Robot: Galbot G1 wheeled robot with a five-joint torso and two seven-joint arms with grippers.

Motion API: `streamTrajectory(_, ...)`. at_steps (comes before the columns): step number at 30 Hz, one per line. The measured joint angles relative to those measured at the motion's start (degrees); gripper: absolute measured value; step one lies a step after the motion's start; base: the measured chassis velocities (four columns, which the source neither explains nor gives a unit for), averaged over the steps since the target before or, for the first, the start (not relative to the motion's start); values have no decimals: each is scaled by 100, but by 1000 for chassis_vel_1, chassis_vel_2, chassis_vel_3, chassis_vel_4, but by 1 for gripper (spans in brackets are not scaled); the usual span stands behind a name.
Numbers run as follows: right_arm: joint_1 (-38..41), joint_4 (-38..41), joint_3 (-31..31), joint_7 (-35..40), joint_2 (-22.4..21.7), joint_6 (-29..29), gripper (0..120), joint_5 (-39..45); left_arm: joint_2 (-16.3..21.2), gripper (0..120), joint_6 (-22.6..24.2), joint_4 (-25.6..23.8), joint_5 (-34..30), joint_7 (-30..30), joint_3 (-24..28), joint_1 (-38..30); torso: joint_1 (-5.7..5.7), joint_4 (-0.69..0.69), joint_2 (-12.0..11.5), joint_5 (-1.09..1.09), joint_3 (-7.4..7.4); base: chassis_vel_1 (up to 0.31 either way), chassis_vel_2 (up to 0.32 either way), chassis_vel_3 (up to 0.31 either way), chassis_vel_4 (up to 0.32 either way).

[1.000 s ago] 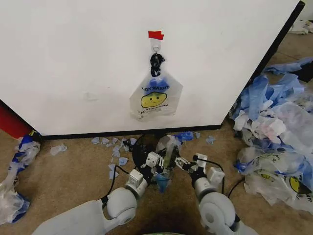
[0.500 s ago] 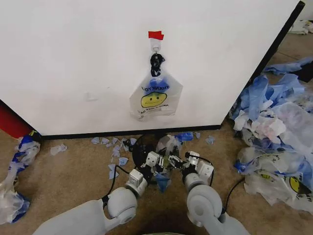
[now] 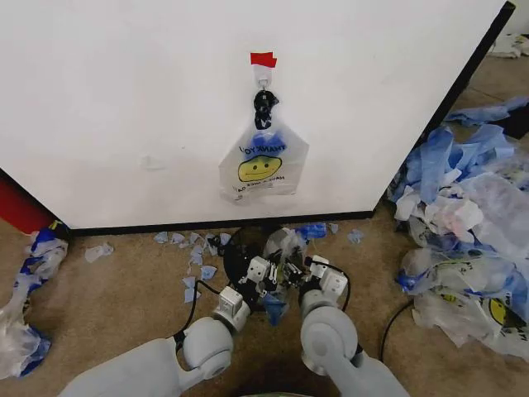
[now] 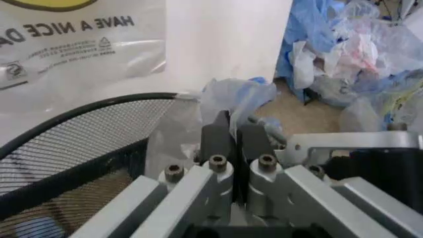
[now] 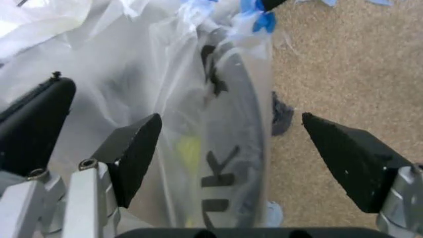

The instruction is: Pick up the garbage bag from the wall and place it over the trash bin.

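The garbage bag (image 3: 285, 244) in hand lies at the lower centre of the head view, as thin translucent film gathered over the trash bin (image 3: 235, 256). Behind it the wall (image 3: 124, 99) fills the upper frame. A hanging bag (image 3: 263, 169) of the same kind sits at its centre, on a hook (image 3: 263, 80) under red tape (image 3: 264, 59). A heap of spent bags (image 3: 471, 215) covers the right side of the carpet floor (image 3: 124, 289).

The bin is a black wire-mesh basket just in front of the wall's black lower trim. In the right wrist view the printed film drapes across its rim (image 5: 241, 99).

The left gripper (image 3: 269, 277) is at the bin's near edge. In its wrist view its fingers (image 4: 215, 136) are clenched on a bunched fold of the bag (image 4: 238, 96), just beside the mesh (image 4: 79, 129). The right gripper (image 3: 297, 273) is close beside it, fingers (image 5: 135, 144) spread wide, with the rim and the film (image 5: 198, 99) lying between them but not pinched.

The film looks nearly weightless, limp and slick, and likely tears easily. It probably holds no shape, so a pinch on a doubled fold or a blue handle near the mouth should hold better than one on a single layer. Small blue scraps (image 3: 194, 248) dot the carpet by the bin.
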Motion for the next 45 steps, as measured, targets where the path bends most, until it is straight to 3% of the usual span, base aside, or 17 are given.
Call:
streamTrajectory(2,65,-132,1,-2,163,37,80,-53,2,0,-13,8,8,-7,-9,4,0,0,0,0,0,0,0,0,0)
streamTrajectory(8,77,-287,70,-5,433,98,60,-193,-16,0,-32,8,14,3,3,5,0,1,0,1,0,0,0,0,0)
streamTrajectory(15,-88,-411,223,-93,460,220,30,-389,-51,0,-79,26,35,9,12,51,0,0,0,1,-1,0,0,0,0)
streamTrajectory(17,-99,-413,230,-100,457,227,29,-397,-52,0,-82,27,38,9,13,54,0,0,0,1,-1,0,0,0,0)
streamTrajectory(24,-192,-386,277,-167,399,290,2,-464,-62,0,-109,27,64,13,17,71,0,0,0,1,0,0,0,0,0)
streamTrajectory(39,-283,-275,330,-240,342,344,0,-585,-3,0,-130,-35,75,10,-60,28,0,0,0,1,0,0,0,0,0)
streamTrajectory(45,-343,-216,365,-295,295,365,0,-644,84,0,25,66,81,-295,-208,-79,0,0,0,0,0,0,0,0,0)
